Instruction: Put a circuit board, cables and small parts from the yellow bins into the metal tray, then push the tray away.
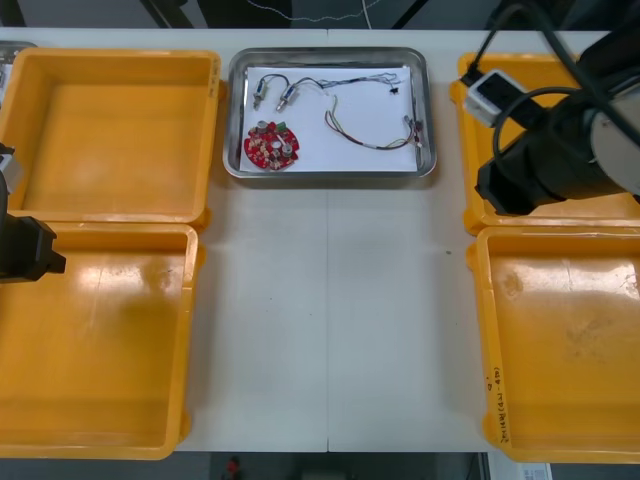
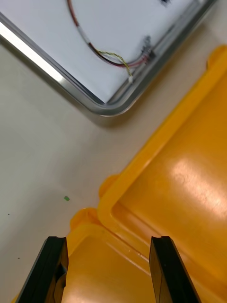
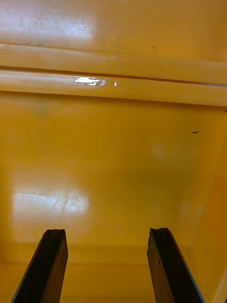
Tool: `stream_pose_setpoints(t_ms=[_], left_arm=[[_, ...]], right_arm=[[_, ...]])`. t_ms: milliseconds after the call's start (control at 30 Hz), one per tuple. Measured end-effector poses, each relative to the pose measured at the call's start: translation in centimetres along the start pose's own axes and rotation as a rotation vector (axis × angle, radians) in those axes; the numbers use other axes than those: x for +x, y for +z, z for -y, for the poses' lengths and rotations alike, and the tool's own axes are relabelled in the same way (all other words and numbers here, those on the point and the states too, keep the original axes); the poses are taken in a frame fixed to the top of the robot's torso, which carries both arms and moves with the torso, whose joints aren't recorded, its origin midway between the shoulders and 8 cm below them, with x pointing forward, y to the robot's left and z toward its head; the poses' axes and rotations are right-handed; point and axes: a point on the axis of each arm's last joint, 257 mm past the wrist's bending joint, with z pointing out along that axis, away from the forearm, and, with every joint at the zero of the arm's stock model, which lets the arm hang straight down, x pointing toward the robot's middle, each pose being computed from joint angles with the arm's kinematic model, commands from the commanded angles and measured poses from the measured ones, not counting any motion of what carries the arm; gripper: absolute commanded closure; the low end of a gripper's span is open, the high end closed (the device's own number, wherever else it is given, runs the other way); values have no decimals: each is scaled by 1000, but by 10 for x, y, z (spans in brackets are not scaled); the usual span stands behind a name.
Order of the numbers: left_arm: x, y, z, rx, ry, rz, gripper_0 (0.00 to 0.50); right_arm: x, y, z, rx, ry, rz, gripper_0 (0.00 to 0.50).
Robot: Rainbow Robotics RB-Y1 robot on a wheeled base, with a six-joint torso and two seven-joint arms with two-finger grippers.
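Red circuit board [image 1: 271, 146] shows from the front; left gripper [image 3: 107, 233] and right gripper [image 2: 107, 239] gape empty.

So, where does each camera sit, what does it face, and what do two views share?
Front: above the arms, steeply down on the light table; left arm, right arm show.
Right wrist: faces shiny metal tray's corner, yellow plastic bins; open right gripper.
Left wrist: faces a yellow bin's floor; open left gripper.
Shared, front and right wrist: tray, thin red and yellow cable.
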Motion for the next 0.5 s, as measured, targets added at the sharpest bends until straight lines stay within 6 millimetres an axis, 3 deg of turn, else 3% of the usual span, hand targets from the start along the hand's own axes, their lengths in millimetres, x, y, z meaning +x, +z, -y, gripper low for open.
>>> stream_pose_setpoints(t_ms=[100, 300, 500], left_arm=[[0, 0, 0, 0, 0, 0, 0], [0, 0, 0, 0, 0, 0, 0], [0, 0, 0, 0, 0, 0, 0]], right_arm=[[21, -2, 16, 3, 155, -12, 0], [70, -8, 52, 54, 272, -57, 0], [106, -16, 70, 37, 381, -71, 0]])
